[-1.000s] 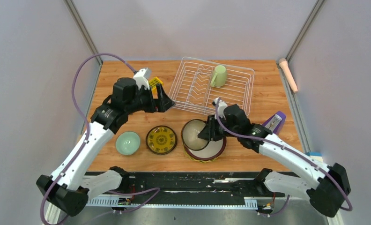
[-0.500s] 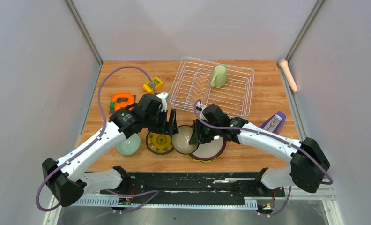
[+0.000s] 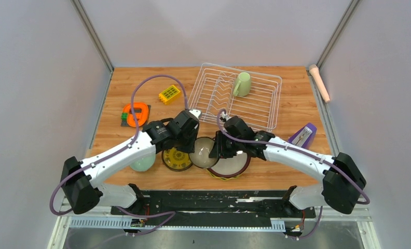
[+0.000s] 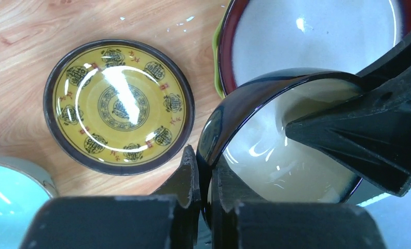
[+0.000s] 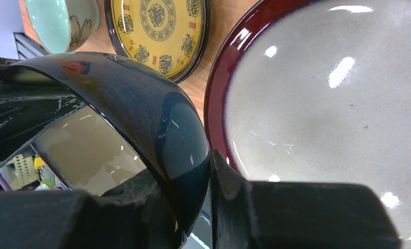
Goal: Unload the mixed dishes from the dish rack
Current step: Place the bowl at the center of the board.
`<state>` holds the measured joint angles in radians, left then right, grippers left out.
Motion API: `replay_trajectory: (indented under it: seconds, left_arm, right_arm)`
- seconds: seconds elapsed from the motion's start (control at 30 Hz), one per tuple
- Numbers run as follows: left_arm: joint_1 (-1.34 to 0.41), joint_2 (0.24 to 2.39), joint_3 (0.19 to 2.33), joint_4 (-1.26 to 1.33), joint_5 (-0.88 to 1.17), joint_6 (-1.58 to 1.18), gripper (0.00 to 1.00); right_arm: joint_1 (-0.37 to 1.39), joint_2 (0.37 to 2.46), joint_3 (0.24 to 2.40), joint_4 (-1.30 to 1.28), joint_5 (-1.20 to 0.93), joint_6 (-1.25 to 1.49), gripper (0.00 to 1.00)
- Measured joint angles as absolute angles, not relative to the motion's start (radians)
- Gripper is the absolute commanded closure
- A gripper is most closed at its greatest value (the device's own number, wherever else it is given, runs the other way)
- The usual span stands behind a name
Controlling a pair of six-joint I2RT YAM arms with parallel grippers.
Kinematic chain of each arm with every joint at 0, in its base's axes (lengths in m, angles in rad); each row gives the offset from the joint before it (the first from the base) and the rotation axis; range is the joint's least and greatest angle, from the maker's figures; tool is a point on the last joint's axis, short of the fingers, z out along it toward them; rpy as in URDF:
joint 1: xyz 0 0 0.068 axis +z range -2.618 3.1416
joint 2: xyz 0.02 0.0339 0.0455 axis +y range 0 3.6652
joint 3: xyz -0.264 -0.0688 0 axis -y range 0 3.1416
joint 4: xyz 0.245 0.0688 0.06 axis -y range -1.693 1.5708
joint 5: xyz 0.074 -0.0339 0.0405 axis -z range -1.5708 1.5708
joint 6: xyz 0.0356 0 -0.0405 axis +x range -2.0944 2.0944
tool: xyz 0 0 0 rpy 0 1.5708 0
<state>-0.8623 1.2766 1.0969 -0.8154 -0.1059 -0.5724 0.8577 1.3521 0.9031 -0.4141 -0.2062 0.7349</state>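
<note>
A dark glossy bowl (image 3: 203, 152) with a cream inside hangs tilted between both arms, just left of the maroon-rimmed pale plate (image 3: 234, 166). My left gripper (image 4: 207, 161) is shut on the bowl's (image 4: 276, 155) near rim. My right gripper (image 5: 209, 166) is shut on the opposite rim of the same bowl (image 5: 141, 114). The black yellow-patterned plate (image 4: 119, 106) and a mint bowl (image 3: 141, 163) lie on the table to the left. The white wire dish rack (image 3: 255, 111) stands at the back with a light green mug (image 3: 242, 84) in it.
A yellow toy block (image 3: 169, 94) and an orange ring-shaped thing (image 3: 136, 114) lie at the back left. A purple object (image 3: 303, 136) sits right of the rack. A pink cylinder (image 3: 320, 83) lies along the right edge.
My left arm swung from beside the rack down to the bowl and shut on its rim. The right arm carried the bowl a little left, off the maroon plate.
</note>
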Motion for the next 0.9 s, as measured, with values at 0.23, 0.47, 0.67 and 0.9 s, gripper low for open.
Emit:
replay_trajectory:
  seconds: [0.23,0.47,0.67,0.9]
  left_arm:
    - [-0.875,1.265,1.086,-0.882,-0.258,-0.612,1.0]
    - [-0.854,1.19,1.023,-0.981,-0.442,-0.738,1.0]
    - [-0.631,1.076,0.995,-1.055,-0.494,-0.878,1.0]
    - [-0.292,0.906,0.933,-1.15,-0.525,-0.944,1.0]
  right_arm:
    - [0.862,1.217,0.851,-0.276,-0.196,0.77,0.01]
    - [0.862,1.021,0.749,-0.062,-0.172,0.751,0.0]
    - [0.862,0.89,0.627,0.037,-0.097,0.751,0.0]
    - [0.862,0.871,0.61,0.054,0.027,0.75,0.0]
